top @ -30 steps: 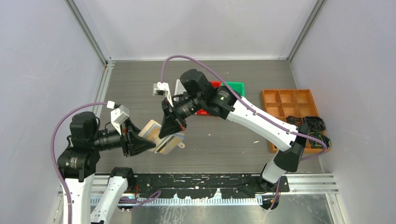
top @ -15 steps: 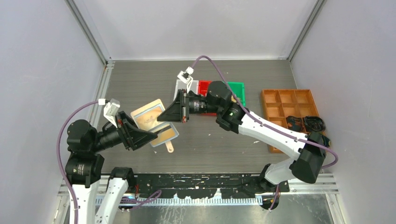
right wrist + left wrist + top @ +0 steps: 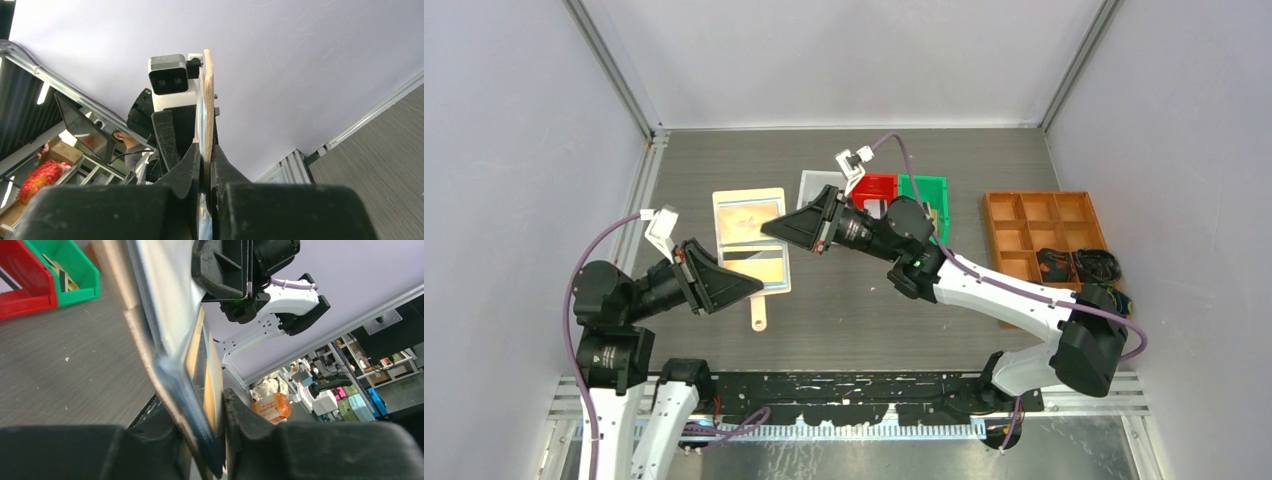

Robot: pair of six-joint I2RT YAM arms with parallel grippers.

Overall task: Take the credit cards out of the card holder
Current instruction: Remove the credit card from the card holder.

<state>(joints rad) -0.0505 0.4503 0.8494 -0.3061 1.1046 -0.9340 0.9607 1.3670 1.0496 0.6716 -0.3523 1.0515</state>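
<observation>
Card holder [image 3: 746, 212] open, cards [image 3: 755, 264] apparently inside

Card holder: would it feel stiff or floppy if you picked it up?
Probably floppy: the card holder is spread open between left gripper and right gripper, snap tab hanging loose. Likely light: edge pinches alone hold it.

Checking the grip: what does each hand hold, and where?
Both clamp the open card holder: left hand its near left edge, right hand its far right edge.

even bright light, soft shadows; top view sharp; card holder [image 3: 160, 325] blurred close in left wrist view.
</observation>
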